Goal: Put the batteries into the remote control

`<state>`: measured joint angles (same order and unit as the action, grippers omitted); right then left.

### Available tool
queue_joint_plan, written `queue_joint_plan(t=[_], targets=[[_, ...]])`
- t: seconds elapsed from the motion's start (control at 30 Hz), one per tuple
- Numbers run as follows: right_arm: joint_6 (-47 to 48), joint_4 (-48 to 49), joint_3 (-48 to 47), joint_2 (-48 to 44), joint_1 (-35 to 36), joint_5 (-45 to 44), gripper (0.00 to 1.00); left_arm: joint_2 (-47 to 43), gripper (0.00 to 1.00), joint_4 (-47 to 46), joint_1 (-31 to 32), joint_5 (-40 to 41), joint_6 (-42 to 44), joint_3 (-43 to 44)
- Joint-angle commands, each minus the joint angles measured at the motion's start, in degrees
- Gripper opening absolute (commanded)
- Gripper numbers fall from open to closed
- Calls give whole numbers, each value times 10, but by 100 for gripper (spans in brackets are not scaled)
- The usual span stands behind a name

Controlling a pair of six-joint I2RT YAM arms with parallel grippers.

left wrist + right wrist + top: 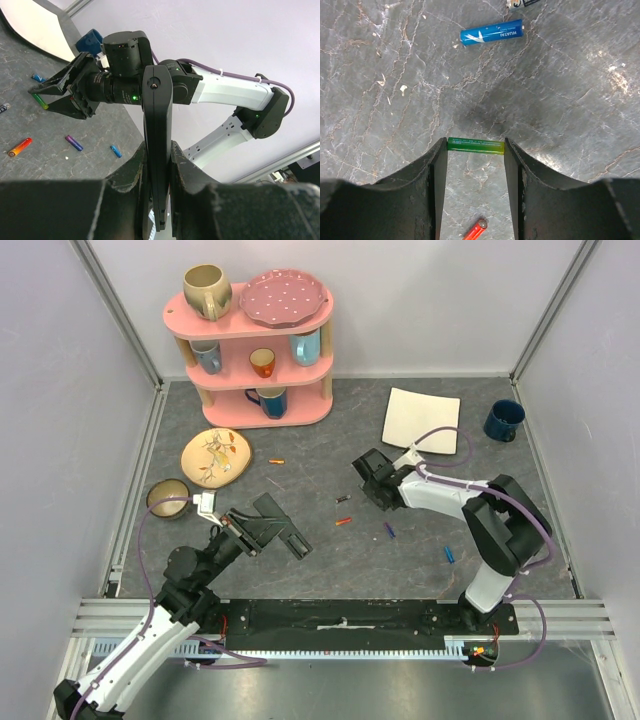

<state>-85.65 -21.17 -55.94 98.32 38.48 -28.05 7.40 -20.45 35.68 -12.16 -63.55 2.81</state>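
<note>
Left claw is clamping narrow on the remote control, pads pressing its two broad faces. In the overhead view the remote is sitting at about 8 o'clock from the middle of the surface; whether it is touching the surface cannot be told. Right claw, near the centre, is holding a green battery end to end between its fingertips, jaws about half spread, just above the surface. Loose cells are lying between and around the two claws: a red battery and a purple battery at 6 o'clock of the right claw, a blue battery toward 4 o'clock, and an orange battery toward 9 o'clock. A pink three-tier shelf carrying mugs and a speckled plate is standing at 11 o'clock against the back wall. A floral plate is lying at 10 o'clock, a bowl at 9 o'clock, a white square plate at 1 o'clock and a dark blue mug at 2 o'clock. The surface is showing dark grey with pale veining; pale wall panels in metal framing are enclosing it.
</note>
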Motion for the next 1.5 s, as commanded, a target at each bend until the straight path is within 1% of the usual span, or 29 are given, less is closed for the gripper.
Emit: queue_joint_plan(t=[0.0, 0.03, 0.1, 0.13, 0.23, 0.33, 0.4, 0.5, 0.53, 0.6, 0.63, 0.67, 0.73, 0.77, 0.87, 0.9, 0.97, 1.03, 1.07, 1.1, 1.13, 1.3, 1.47], targets=[[-29, -15, -22, 13, -1, -18, 42, 1, 2, -36, -3, -6, 15, -71], [-25, -15, -19, 14, 0, -15, 50, 1, 2, -37, -3, -5, 14, -73], [-17, -12, -12, 18, -1, -3, 59, 2, 2, -38, -3, -5, 12, -76], [-15, -12, -5, 20, -1, -1, 66, 2, 2, -39, -3, -5, 11, -76], [-7, -12, 6, 21, 0, 6, 75, 2, 2, -38, -4, -7, 11, -79], [0, -11, 8, 19, 0, 9, 78, 3, 2, -37, -3, -8, 9, -80], [16, -14, 4, 7, 2, 3, 79, 4, 2, -38, -3, -8, 8, -82], [70, -34, -22, -25, 12, -23, 81, 2, 2, -35, -3, -9, 6, -81], [117, -41, -40, -36, 15, -33, 81, 2, 2, -35, -3, -11, 7, -81], [185, -45, -49, -74, 16, -51, 82, 1, 2, -28, -3, -13, 8, -77], [236, -42, -57, -84, 16, -49, 81, 0, 2, -26, -3, -15, 11, -76], [328, -43, -63, -92, 17, -39, 81, -1, 2, -25, -3, -15, 12, -75], [434, -46, -75, -100, 17, -16, 81, -1, 2, -22, -3, -20, 16, -73], [536, -41, -70, -101, 18, -3, 81, 0, 2, -23, -3, -23, 18, -73], [644, -19, -32, -96, 18, 28, 78, 5, 2, -37, -3, -44, 31, -74], [688, -15, -25, -85, 18, 56, 78, 7, 2, -41, -3, -51, 33, -73], [721, -11, -20, -68, 18, 102, 76, 11, 2, -53, -3, -73, 37, -74], [747, 16, -12, -60, 19, 141, 72, 15, 2, -55, -3, -89, 38, -73], [753, 28, -10, -60, 19, 146, 71, 17, 2, -55, -3, -94, 37, -72], [763, 45, -10, -57, 18, 150, 66, 17, 2, -55, -3, -101, 37, -72], [771, 52, -14, -54, 18, 157, 65, 18, 2, -55, -3, -104, 37, -71], [809, 47, -40, -18, 19, 162, 63, 0, 2, -35, -3, -111, 40, -71], [823, 39, -51, 15, 18, 135, 61, -19, 2, -18, -3, -104, 42, -74]])
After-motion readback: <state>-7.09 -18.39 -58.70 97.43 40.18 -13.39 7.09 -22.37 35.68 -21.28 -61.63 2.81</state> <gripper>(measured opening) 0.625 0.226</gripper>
